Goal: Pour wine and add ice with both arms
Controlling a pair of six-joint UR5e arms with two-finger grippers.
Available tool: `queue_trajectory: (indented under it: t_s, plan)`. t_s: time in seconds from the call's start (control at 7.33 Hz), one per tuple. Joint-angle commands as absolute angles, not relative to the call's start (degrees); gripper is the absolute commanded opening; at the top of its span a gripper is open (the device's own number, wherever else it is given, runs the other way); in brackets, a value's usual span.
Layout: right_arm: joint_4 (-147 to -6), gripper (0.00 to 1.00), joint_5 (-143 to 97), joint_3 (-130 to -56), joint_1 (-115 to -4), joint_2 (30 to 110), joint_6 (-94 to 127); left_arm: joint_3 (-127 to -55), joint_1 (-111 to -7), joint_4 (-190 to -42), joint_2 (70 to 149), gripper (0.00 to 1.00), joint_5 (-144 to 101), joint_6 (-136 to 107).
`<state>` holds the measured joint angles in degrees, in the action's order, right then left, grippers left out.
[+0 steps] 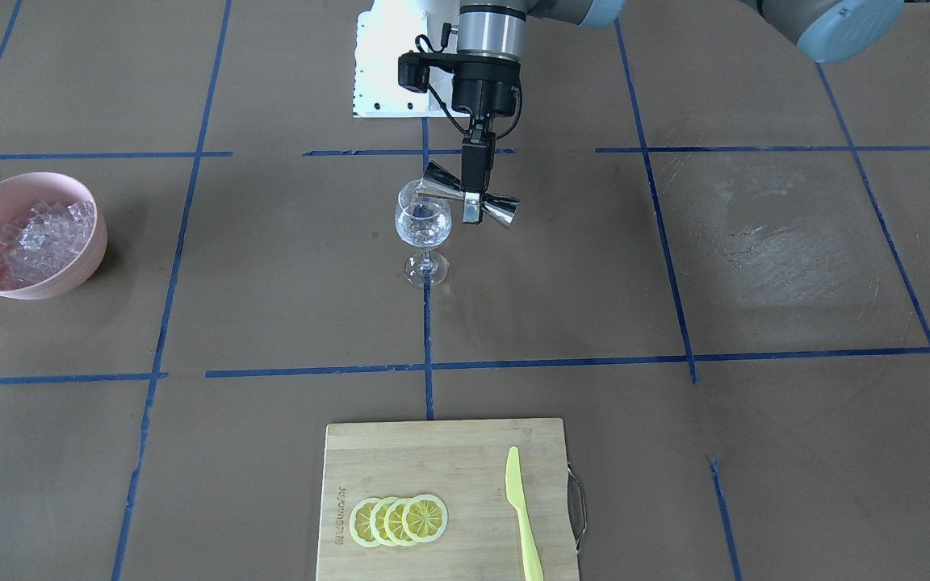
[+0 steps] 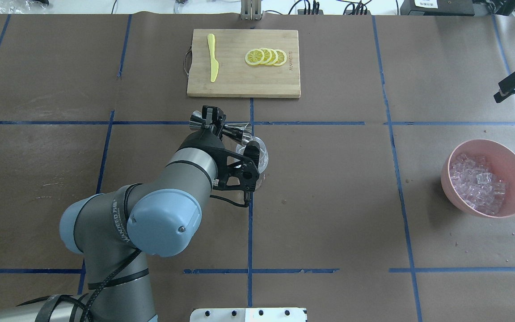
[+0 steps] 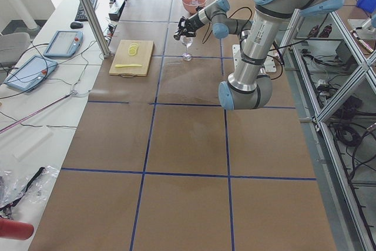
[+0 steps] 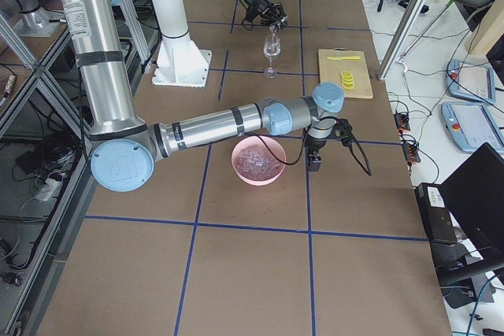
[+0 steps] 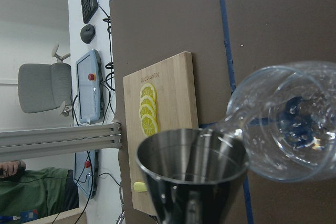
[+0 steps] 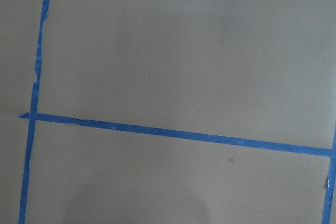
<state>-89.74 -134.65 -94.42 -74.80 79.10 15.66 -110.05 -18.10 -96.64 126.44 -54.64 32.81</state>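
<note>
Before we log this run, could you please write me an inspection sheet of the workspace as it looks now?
Surface: table covered in brown paper with a blue tape grid.
Job's things: stemmed glass upright at centre; steel jigger tipped at its rim; ice piled in the pink bowl.
Clutter: cutting board carrying lemon slices and a yellow knife.
Grippers: left gripper shut on the jigger; right gripper hangs beside the bowl, open.
Cables: black cable loops off the left wrist.
Surroundings: teach pendants on the side bench; person in green nearby.
</note>
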Motion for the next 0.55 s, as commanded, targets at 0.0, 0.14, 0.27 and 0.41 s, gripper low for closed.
queue_trajectory:
  t_s: [0.0,0.14,0.27,0.41]
  plan:
    - [-89.74,1.00,-134.65,-94.40,-74.79,79.10,15.73,-110.04,-18.11,-94.84,127.00,0.00,-54.84,39.08]
    - [-89.74,1.00,-134.65,-94.31,-74.79,79.10,15.73,-110.47,-18.28,-94.75,127.09,0.00,-55.02,44.42]
    - [-89.74,1.00,-134.65,-94.31,-74.79,79.10,15.73,-110.13,-18.28,-94.83,127.00,0.00,-55.02,44.30]
    - [-89.74,1.00,-134.82,-94.31,-74.71,79.10,15.73,-110.56,-18.63,-96.14,126.91,0.00,-55.11,40.99]
